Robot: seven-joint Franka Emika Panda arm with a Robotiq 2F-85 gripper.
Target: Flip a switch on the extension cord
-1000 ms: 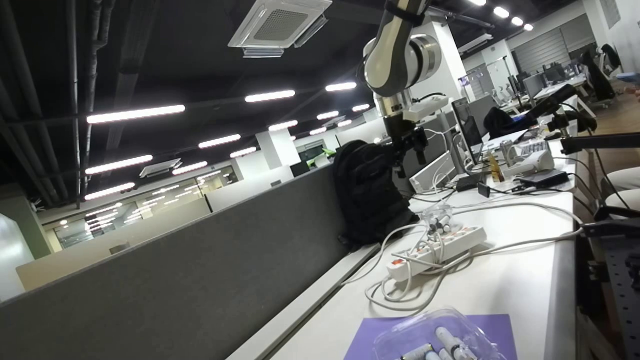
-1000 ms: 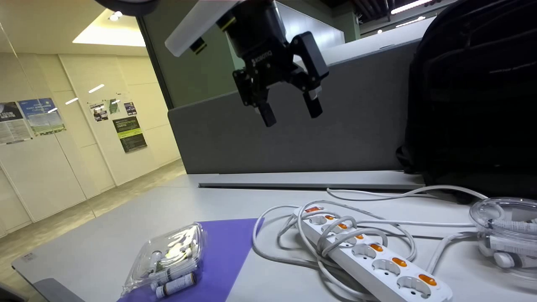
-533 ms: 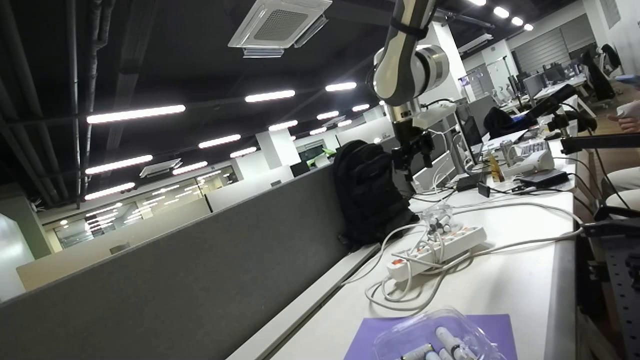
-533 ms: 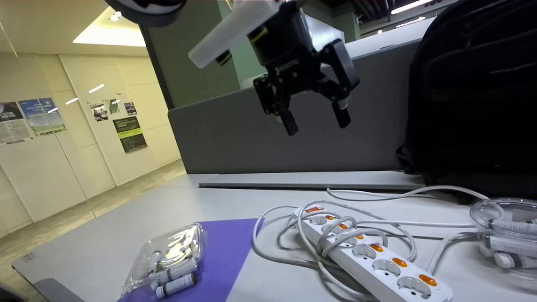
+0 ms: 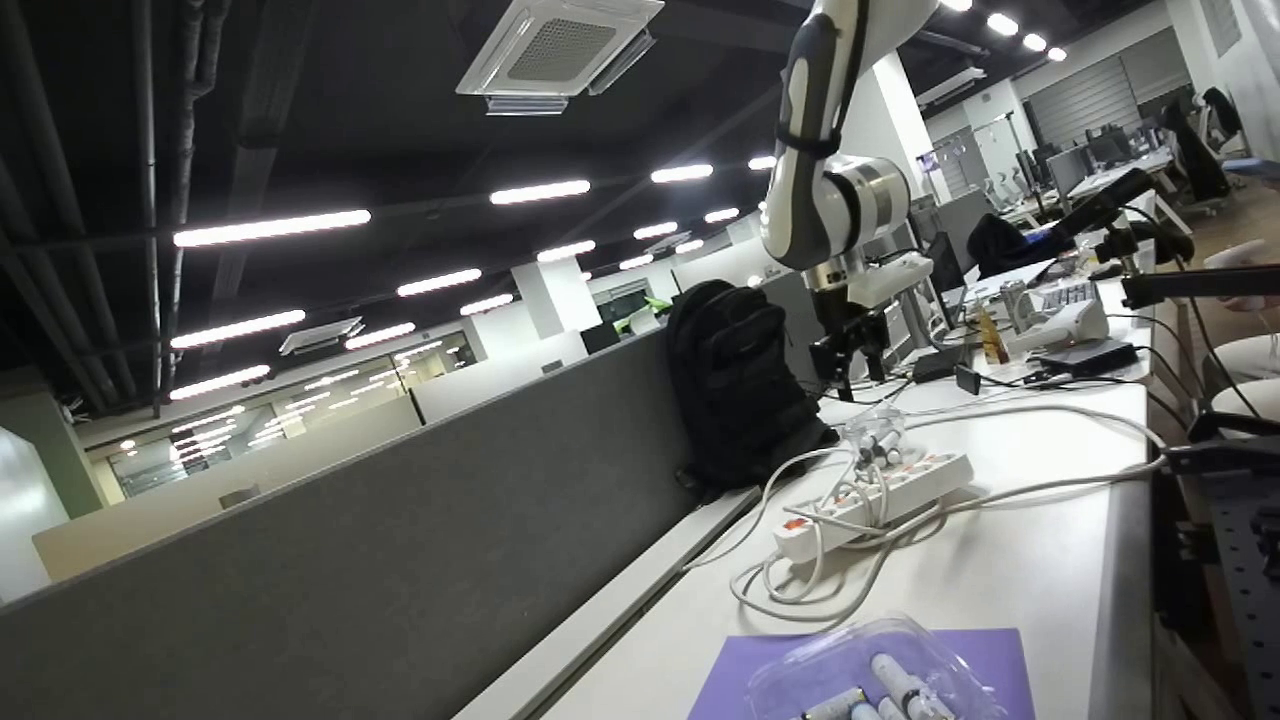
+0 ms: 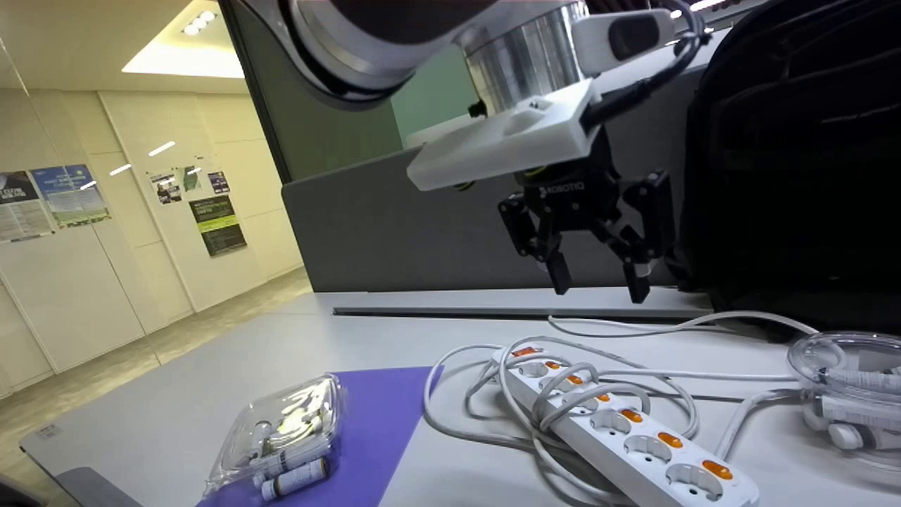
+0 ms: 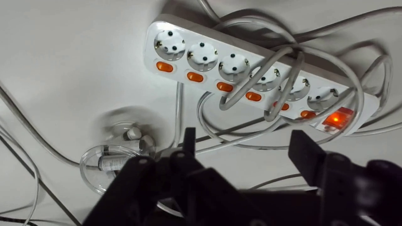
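Note:
The extension cord, a white power strip (image 6: 628,435) with a looped white cable, lies on the desk. It also shows in an exterior view (image 5: 915,490) and across the top of the wrist view (image 7: 234,67). Several orange oval switches (image 7: 224,86) run beside its sockets. A larger red switch (image 7: 339,118) at one end glows; it also shows in an exterior view (image 6: 525,351). Cable loops cross over part of the strip. My gripper (image 6: 600,287) is open and empty, pointing down above the desk, apart from the strip. Both fingers show in the wrist view (image 7: 243,138).
A transparent round tub (image 6: 845,394) of small bottles stands beside the strip, with cables around it. A transparent box (image 6: 288,429) sits on a purple sheet (image 6: 394,408). A black backpack (image 5: 740,390) leans against the grey partition (image 5: 400,540).
My gripper has moved down, and to the right in both exterior views, and the wrist has turned. It has stayed open. The strip and the other desk items have not moved.

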